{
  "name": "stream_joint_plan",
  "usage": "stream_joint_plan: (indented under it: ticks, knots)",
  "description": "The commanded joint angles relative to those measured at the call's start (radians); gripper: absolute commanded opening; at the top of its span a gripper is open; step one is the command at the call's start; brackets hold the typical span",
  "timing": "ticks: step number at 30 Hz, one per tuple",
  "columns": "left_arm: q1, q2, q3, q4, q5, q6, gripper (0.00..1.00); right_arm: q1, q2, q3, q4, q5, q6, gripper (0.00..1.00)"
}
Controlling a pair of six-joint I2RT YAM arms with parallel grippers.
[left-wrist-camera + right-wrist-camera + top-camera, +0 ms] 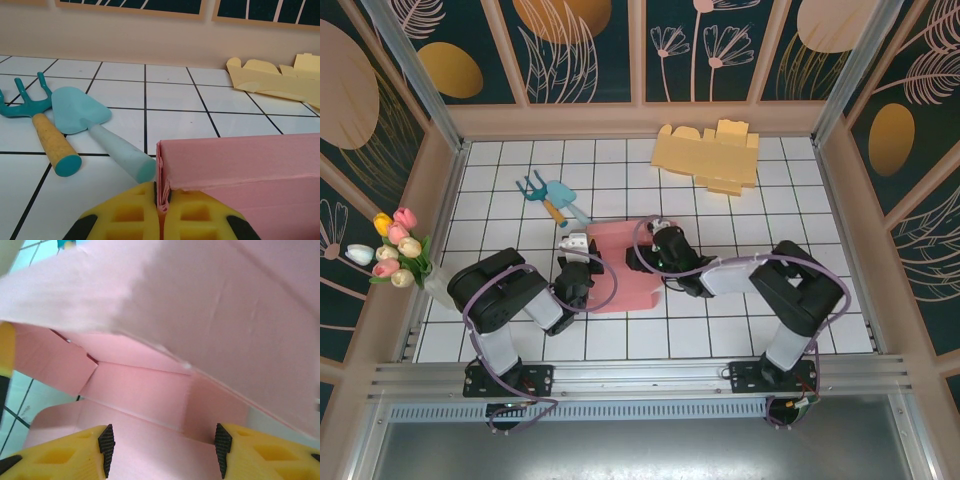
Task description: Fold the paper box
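Observation:
The pink paper box (pixel 616 282) lies half-formed in the middle of the tiled table. My left gripper (pixel 582 260) is at its left edge. In the left wrist view that gripper (pixel 164 202) is shut on the box's doubled pink corner edge (pixel 165 175), with the box wall (pixel 245 167) stretching off to the right. My right gripper (pixel 642 258) reaches into the box from the right. In the right wrist view it (pixel 163 445) stands open, its black pads (pixel 106 445) apart over a pink inner panel (pixel 150 390), and a raised pink flap (pixel 210 305) hangs above.
A flat yellow box blank (pixel 708 155) lies at the back right, also visible as the yellow blank (pixel 275 80) in the left wrist view. A teal hand fork (pixel 35 112) and a trowel (pixel 90 125) lie just left of and behind the pink box. Tulips (pixel 398 245) stand at the left wall.

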Motion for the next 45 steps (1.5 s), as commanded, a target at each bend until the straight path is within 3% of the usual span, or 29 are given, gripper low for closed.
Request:
stream_joint_plan:
  ticks: [1, 7, 11, 17, 20, 24, 31, 37, 45]
  knots:
    - [-0.007, 0.026, 0.003, -0.054, 0.007, 0.003, 0.00, 0.008, -0.135, 0.000, -0.156, 0.084, -0.098, 0.59]
    - [-0.008, 0.026, 0.003, -0.055, 0.006, 0.002, 0.00, 0.004, -0.356, 0.050, -0.456, 0.283, -0.251, 0.60]
    - [-0.007, 0.027, 0.005, -0.059, 0.007, 0.002, 0.00, -0.056, -0.437, 0.060, -0.436, 0.403, -0.482, 0.64]
    - [-0.008, 0.023, -0.003, -0.054, -0.002, -0.003, 0.00, -0.341, -0.410, 0.118, -0.342, 0.117, -0.869, 0.62]
    - [-0.008, 0.024, 0.002, -0.065, 0.001, -0.005, 0.00, -0.405, -0.351, 0.149, -0.417, 0.049, -1.108, 0.61]
    - [-0.007, 0.027, 0.012, -0.080, 0.010, 0.001, 0.00, -0.437, -0.294, 0.137, -0.454, -0.036, -1.264, 0.60]
    - [-0.008, 0.027, 0.010, -0.070, 0.013, 0.003, 0.00, -0.507, -0.223, 0.068, -0.303, -0.210, -1.315, 0.59]
    - [-0.008, 0.030, 0.012, -0.069, 0.013, 0.002, 0.00, -0.508, -0.090, 0.099, -0.264, -0.207, -1.332, 0.56]
    - [-0.008, 0.030, 0.017, -0.078, 0.020, 0.007, 0.00, -0.492, -0.033, 0.081, -0.183, -0.282, -1.338, 0.56]
